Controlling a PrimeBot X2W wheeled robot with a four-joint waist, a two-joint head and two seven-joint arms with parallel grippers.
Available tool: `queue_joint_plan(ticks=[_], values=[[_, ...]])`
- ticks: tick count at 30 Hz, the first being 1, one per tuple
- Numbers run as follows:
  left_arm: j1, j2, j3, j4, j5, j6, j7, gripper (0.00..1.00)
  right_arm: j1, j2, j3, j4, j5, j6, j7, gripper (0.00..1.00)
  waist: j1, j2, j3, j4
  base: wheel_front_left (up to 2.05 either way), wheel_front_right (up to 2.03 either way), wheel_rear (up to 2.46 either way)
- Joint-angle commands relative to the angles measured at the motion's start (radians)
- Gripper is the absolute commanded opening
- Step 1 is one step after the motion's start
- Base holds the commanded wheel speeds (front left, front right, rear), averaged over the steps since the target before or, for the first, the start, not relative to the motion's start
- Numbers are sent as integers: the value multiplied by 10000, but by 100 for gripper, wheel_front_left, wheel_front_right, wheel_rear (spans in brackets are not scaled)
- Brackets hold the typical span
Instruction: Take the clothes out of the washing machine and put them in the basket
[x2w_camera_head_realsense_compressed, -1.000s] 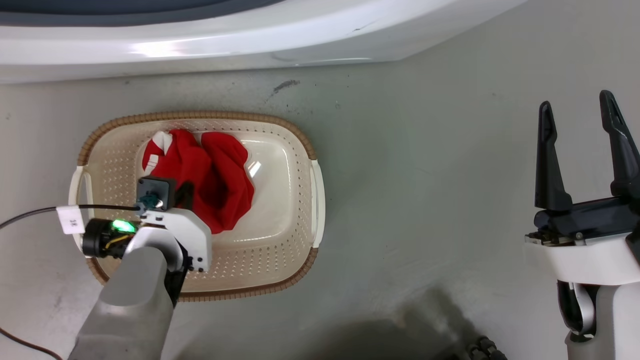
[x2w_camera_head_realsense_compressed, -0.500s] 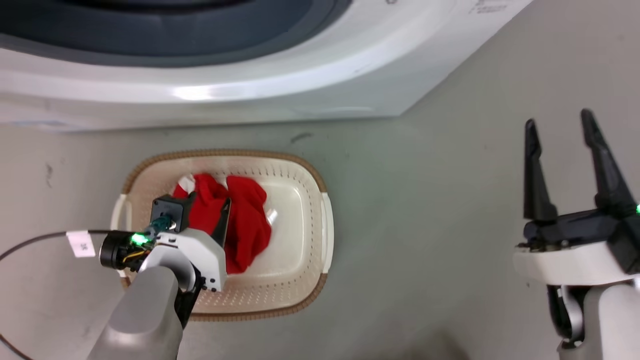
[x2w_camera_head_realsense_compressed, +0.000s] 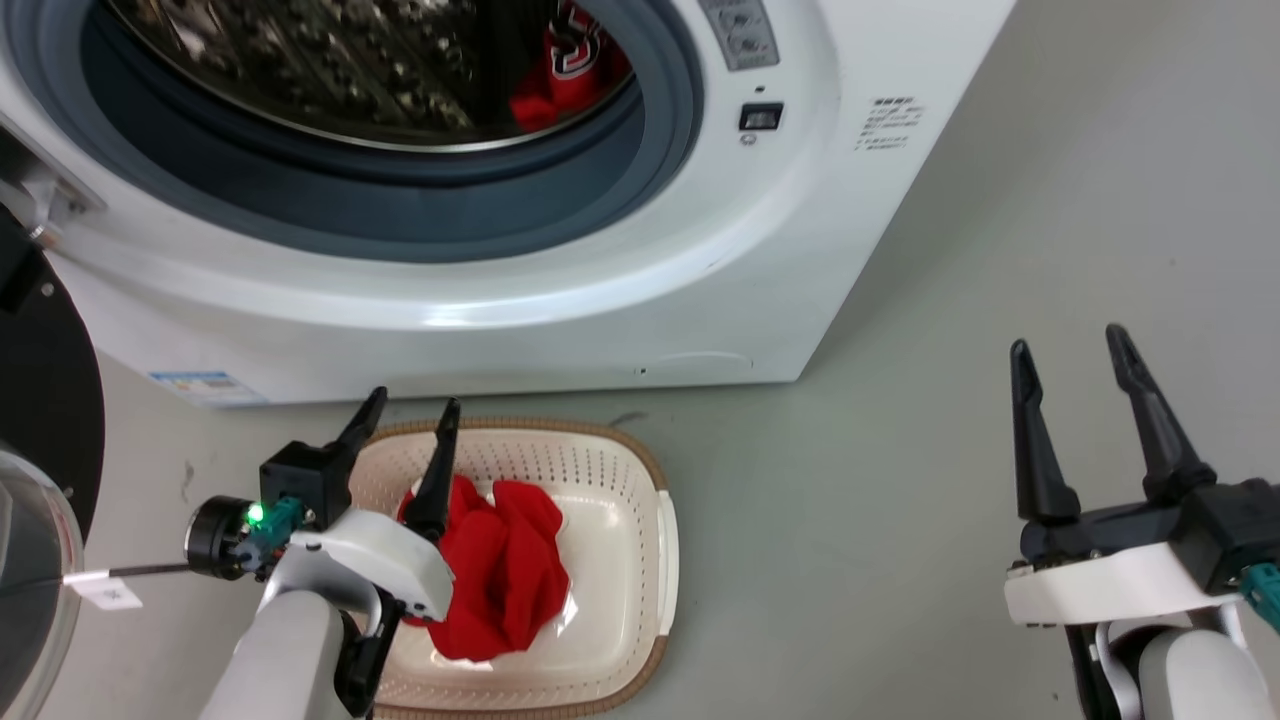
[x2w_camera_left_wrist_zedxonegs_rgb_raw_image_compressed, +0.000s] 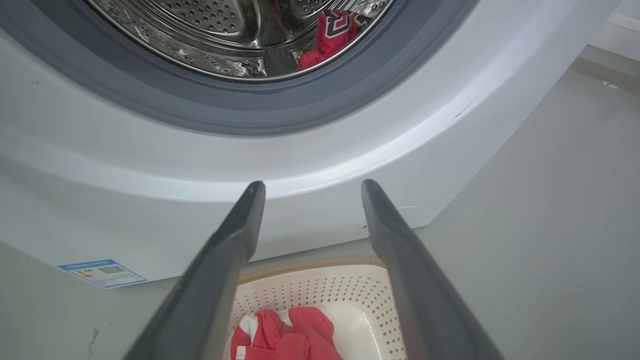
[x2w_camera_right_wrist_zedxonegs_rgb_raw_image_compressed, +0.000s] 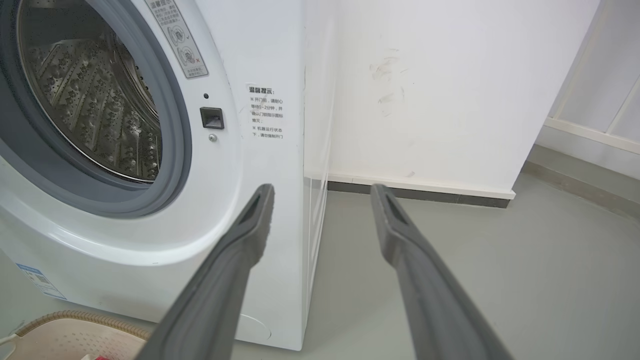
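Brightly, evenly lit from above; soft glare across the washing machine (x2w_camera_head_realsense_compressed: 480, 300) front; close fingers (x2w_camera_left_wrist_zedxonegs_rgb_raw_image_compressed: 220, 270) slightly soft, frame edges bowed.

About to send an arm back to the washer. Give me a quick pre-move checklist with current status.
1. Left gripper open and empty: ok.
2. Right gripper open and empty: ok.
3. White front-loading washing machine opening unobstructed: ok.
4. Shiny perforated steel drum emptied: not ok; a red lettered garment lies inside.
5. Bright red fabric garment inside the cream perforated plastic basket: ok.
6. Nothing else in the drum: cannot tell; part is hidden.
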Motion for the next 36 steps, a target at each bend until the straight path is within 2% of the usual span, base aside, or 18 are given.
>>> queue_joint_plan(ticks=[1, 5, 10, 15, 19, 25, 27, 32, 36], values=[[214, -78, 66, -180, 75, -12, -23, 100, 130, 6, 28, 50, 15, -10, -17, 100, 2, 0, -308, -68, 0, 0, 0], [560, -156, 304, -828, 203, -13, -23, 100, 255, 6, 139, 140, 127, -10, -17, 100, 2, 0, -561, -157, 0, 0, 0], [535, 16, 440, -1285, 924, 60, -23, 100, 260, 5, 234, 168, 336, -10, -17, 100, 2, 0, -685, -461, 0, 0, 0], [-71, 285, 446, -1353, 1092, 32, -20, 100, 232, 6, 258, 141, 503, -10, -17, 100, 2, 0, -450, -885, 0, 0, 0], [-1220, 643, 492, -897, 830, 15, 717, 100, 87, 8, 304, 110, 648, -9, -17, 100, 2, 0, -7, -1331, 0, 0, 0], [-3531, 1540, 141, -569, 425, -4, 2580, 100, -238, 14, 415, -6, 1156, -9, -17, 100, 2, 0, 1122, -2140, 0, 0, 0], [-4488, 2182, -313, -532, 477, -5, 3254, 100, -326, 12, 561, 0, 1313, -9, -18, 100, 2, 0, 1593, -2453, 0, 0, 0], [-6905, 3290, -1232, -182, -286, 0, 5485, 100, -537, 12, 812, 4, 1813, -9, -17, 100, 2, 0, 2602, -3128, 0, 0, 0], [-8680, 3748, -1641, 565, -1129, -1, 7149, 100, -634, 17, 1133, 31, 2138, -9, -17, 100, 2, 0, 3241, -3623, 0, 0, 0]])
